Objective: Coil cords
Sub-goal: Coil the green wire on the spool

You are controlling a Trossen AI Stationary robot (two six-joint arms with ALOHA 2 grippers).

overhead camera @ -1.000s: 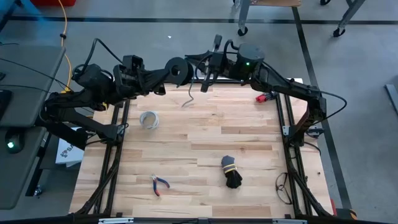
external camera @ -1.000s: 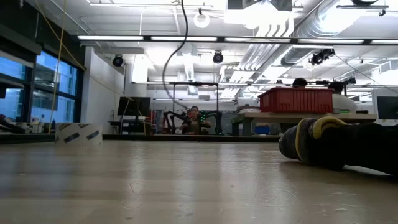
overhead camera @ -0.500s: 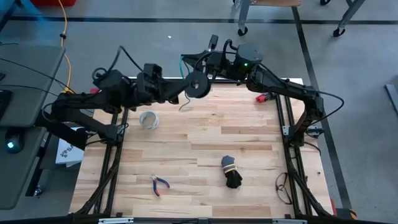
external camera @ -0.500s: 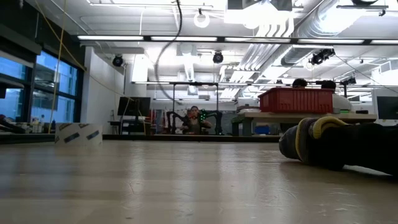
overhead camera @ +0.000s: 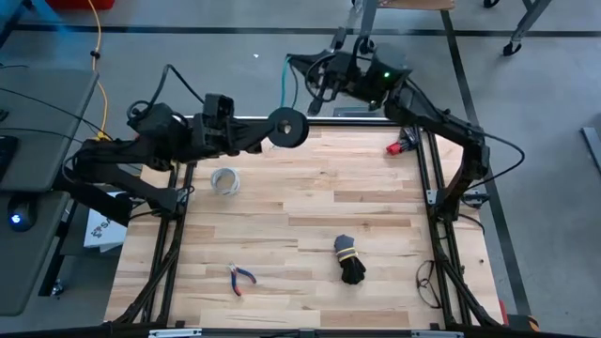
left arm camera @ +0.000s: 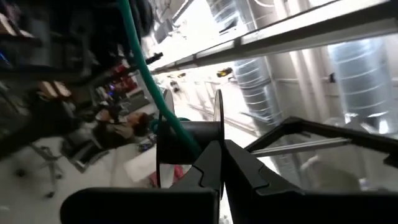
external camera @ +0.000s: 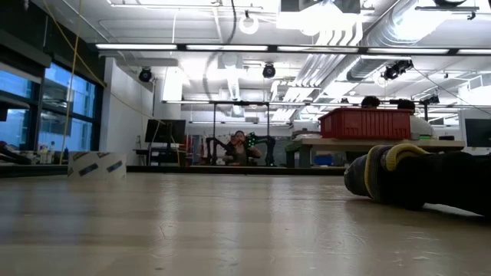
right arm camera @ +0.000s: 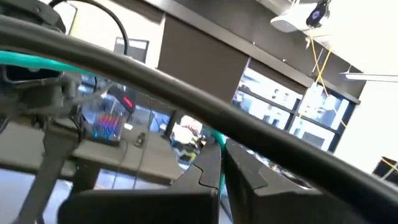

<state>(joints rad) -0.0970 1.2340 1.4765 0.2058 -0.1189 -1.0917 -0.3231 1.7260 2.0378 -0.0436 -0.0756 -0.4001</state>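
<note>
The cord (overhead camera: 290,83) runs as a thin green line from a dark round spool (overhead camera: 286,127) up to the right gripper (overhead camera: 324,86). The spool sits just ahead of the left gripper (overhead camera: 263,132), over the far edge of the table (overhead camera: 310,202), with the fingers closed on its rim. In the left wrist view the green cord (left arm camera: 151,84) crosses the spool's (left arm camera: 186,140) hub right above the fingertips. The right gripper's fingers are pressed together on the cord, which in the right wrist view (right arm camera: 214,140) passes just past their tips.

Well away from both grippers, a pale ring (overhead camera: 224,180) lies on the table below the left arm. Nearer the front lie a black bundle with a yellow tie (overhead camera: 349,259) and small pliers (overhead camera: 241,278). A red object (overhead camera: 402,146) lies under the right arm.
</note>
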